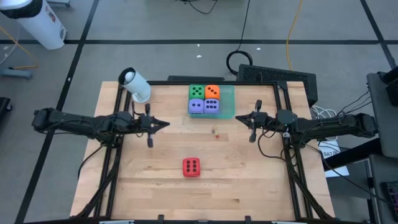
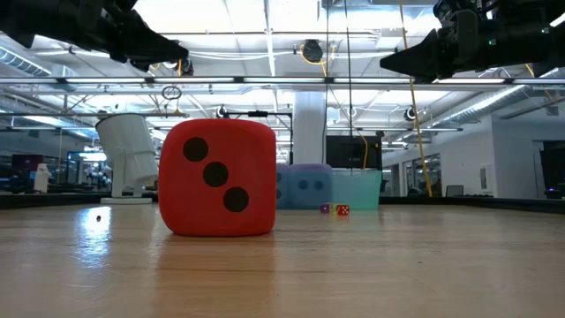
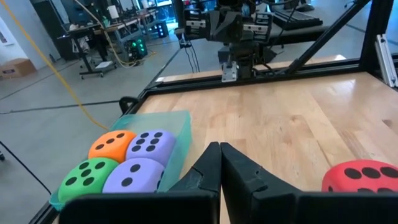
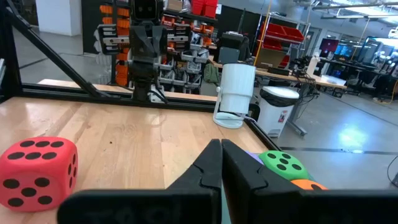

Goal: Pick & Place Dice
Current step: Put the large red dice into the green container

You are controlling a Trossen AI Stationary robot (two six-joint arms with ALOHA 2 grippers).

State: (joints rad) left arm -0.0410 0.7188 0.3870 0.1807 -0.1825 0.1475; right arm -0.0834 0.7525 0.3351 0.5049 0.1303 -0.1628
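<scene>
The left gripper (image 1: 165,124), fingers pressed together, is hovering over the worktop (image 1: 249,180); the red die (image 1: 191,167) is sitting alone near the front, so it likely needs spreading before descending squarely. Green, orange and two purple dice are resting on the green tray (image 1: 229,102). The right gripper (image 1: 239,119) is waiting closed. The high and low views are showing two tiny dice (image 2: 335,209).

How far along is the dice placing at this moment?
Done: four dice sit in the green tray: the green die, orange die and two purple dice. In hand: nothing; the left gripper and right gripper hover shut, apart from any die. Left: the red die lies alone on the table.
</scene>
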